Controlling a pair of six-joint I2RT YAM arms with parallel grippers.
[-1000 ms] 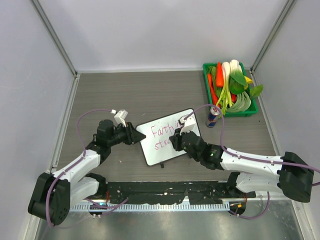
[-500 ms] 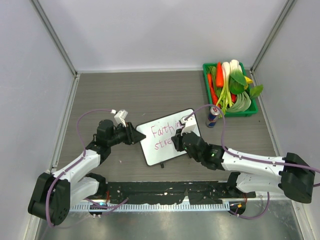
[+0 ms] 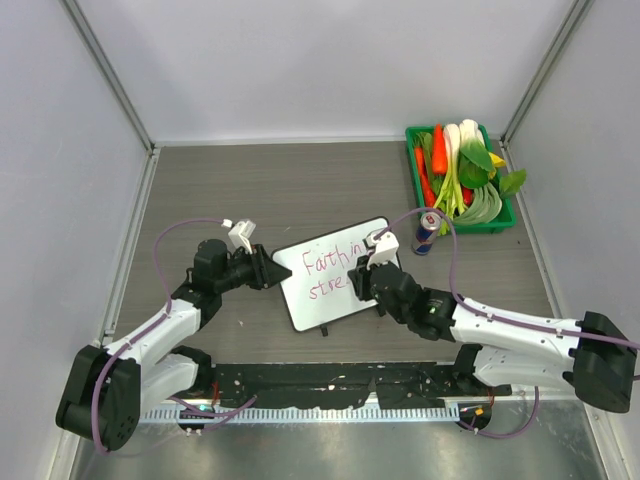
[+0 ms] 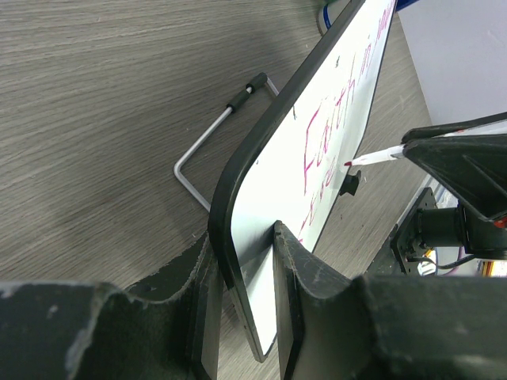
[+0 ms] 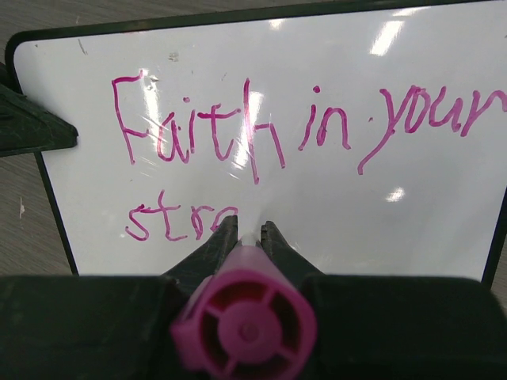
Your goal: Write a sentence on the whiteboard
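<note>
- Grey wood-grain table [image 3: 300, 180].
- Whiteboard [image 3: 315, 310] near the middle, propped at a tilt on wire stand [image 4: 206, 134].
- Can [image 3: 427, 235] upright, just right of whiteboard.
- Green tray [image 3: 413, 150] of vegetables, farther right and behind whiteboard, touching can.

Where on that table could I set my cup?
The far stretch of table, between the back wall and the whiteboard, is bare. So is the patch right of the can, below the vegetable tray. The middle is crowded: the left claw grips the whiteboard, the right claw holds a marker to it.

The whiteboard [image 5: 428, 206] reads "Faith in your stre".
</note>
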